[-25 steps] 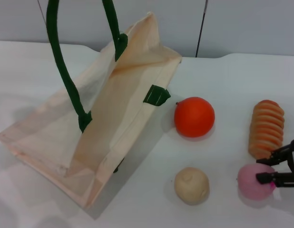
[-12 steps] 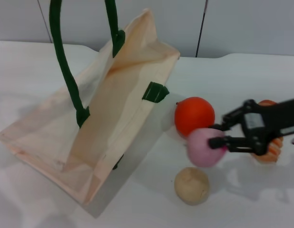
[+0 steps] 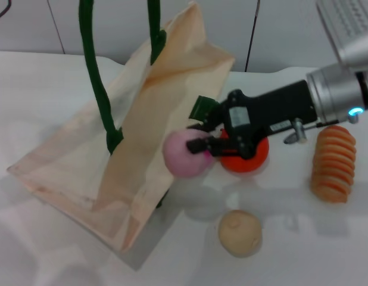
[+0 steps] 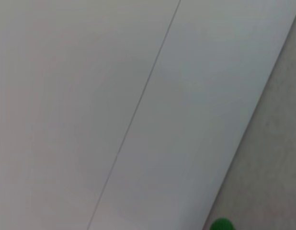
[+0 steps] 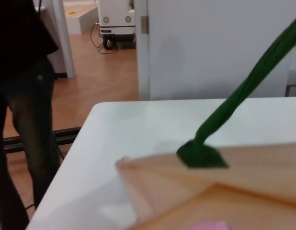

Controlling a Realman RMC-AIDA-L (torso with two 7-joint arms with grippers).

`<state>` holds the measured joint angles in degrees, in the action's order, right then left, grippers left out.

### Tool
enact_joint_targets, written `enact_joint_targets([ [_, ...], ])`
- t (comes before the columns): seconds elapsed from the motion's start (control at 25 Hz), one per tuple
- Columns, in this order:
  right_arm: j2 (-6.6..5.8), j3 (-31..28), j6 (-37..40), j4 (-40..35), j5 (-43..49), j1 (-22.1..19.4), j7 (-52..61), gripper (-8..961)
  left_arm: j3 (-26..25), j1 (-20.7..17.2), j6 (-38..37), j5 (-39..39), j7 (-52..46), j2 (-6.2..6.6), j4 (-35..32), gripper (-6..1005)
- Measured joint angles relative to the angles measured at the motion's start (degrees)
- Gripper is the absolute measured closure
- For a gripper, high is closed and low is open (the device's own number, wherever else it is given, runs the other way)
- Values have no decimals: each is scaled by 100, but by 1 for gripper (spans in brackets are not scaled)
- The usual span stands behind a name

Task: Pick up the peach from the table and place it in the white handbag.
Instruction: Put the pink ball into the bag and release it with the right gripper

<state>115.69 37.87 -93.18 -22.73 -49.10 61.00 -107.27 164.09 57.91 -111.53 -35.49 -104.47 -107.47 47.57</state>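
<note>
The peach [image 3: 184, 154] is pale pink and round, held in the air by my right gripper [image 3: 199, 138], which is shut on it. It hangs at the right rim of the white handbag [image 3: 136, 131], a cream tote with dark green handles [image 3: 93, 71] pulled upward out of the top of the head view. In the right wrist view a sliver of the peach [image 5: 212, 224] shows beside the bag's cream fabric [image 5: 210, 187] and a green handle [image 5: 234, 100]. My left gripper is not visible; the left wrist view shows a wall and a bit of green handle.
An orange-red ball [image 3: 250, 156] sits right behind my right gripper. A beige lumpy ball [image 3: 239, 233] lies in front of it. A ridged orange object [image 3: 333, 162] lies at the right. A person's dark legs [image 5: 18, 96] stand beyond the table's edge in the right wrist view.
My right gripper lifted the peach from the table's right side and carried it left to the bag's rim. The bag shifted slightly right and its handles rose.
</note>
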Motion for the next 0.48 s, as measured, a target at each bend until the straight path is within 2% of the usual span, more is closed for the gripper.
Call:
enact_joint_targets([
  [0.12,21,15,330,171,-243,169,2,739,0,40,0,0,-1,7,-95,880],
  [0.48,48,175,1088,527,-369,308,-10,746,0,134,0,25,12,25,-259,880],
])
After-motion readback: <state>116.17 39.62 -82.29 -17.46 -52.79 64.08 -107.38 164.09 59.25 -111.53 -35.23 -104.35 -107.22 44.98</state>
